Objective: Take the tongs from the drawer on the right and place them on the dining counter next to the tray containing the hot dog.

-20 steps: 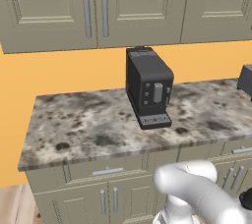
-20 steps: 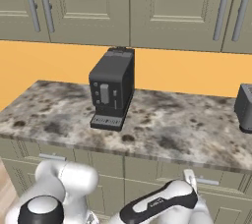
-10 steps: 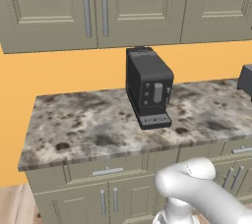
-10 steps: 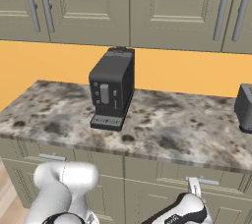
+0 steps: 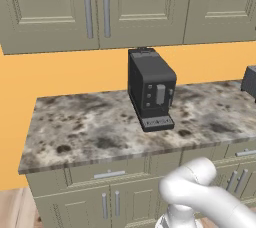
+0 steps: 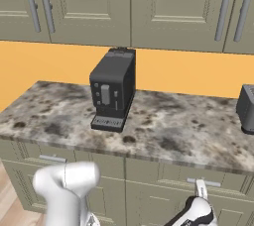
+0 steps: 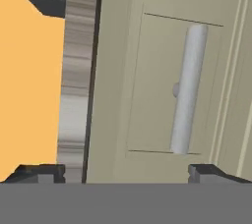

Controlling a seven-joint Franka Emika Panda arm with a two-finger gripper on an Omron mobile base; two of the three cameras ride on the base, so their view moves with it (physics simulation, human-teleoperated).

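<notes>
1. Left base view: the drawer (image 5: 243, 149) sits shut under the wall counter (image 5: 90, 127) at the right edge, its silver handle running horizontal. Beige-grey framed front, same as the neighbour drawer (image 5: 107, 172) further left. A black coffee machine (image 5: 151, 88) stands upright on the counter, front facing the camera. Dark appliance (image 5: 249, 82) cut off at the right edge. Upper cabinets (image 5: 100, 7) above an orange wall. The white arm (image 5: 200, 194) bends low in front of the base cabinets, elbow up, forearm heading down out of frame.

2. Right base view: the drawer (image 6: 198, 183) is shut, below the counter edge, right of centre; its bar handle (image 6: 203, 183) lies horizontal along the front. The arm's white elbow (image 6: 67, 183) is at lower left, and the wrist end (image 6: 196, 212) is low, just below the handle and pointing up at it.

3. Hand view: camera is rolled, so the drawer's handle (image 7: 187, 90) runs top to bottom here; it's a pale grey round bar on a framed panel front (image 7: 167, 85). The speckled counter edge (image 7: 76, 70) is a vertical strip to the left. The gripper (image 7: 128, 171) faces the drawer front, jaws spread wide, holding nothing, one fingertip (image 7: 39, 173) at each side; the handle is ahead of them, nearer the right fingertip, not touched.
</notes>
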